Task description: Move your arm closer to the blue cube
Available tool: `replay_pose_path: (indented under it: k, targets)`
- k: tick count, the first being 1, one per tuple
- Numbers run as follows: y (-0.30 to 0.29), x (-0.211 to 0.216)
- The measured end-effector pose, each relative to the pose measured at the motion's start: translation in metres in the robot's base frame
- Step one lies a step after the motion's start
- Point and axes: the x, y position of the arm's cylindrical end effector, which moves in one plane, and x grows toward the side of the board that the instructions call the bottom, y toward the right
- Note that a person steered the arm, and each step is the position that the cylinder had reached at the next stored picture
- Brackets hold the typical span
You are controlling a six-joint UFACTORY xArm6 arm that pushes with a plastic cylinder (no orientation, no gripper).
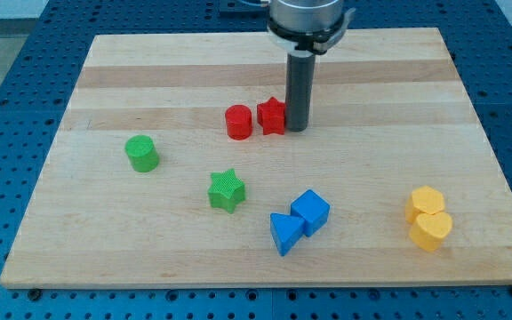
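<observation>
Blue cube sits near, well apart from my tip beside the red star.
Light, rigid, easily slid; a flat face should be pushed. No jaws are fitted; nothing is held.

You find no legible text, label, brand, number or sign anywhere in this camera view.
</observation>
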Motion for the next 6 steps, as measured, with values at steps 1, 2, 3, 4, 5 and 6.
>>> replay_pose_path:
  k: [1,2,3,4,5,6]
  targets:
    - [0.005,0.0]
    - [0.049,0.012]
    - [0.052,0.012]
    - [0.052,0.015]
    - [0.052,0.016]
    - [0.051,0.016]
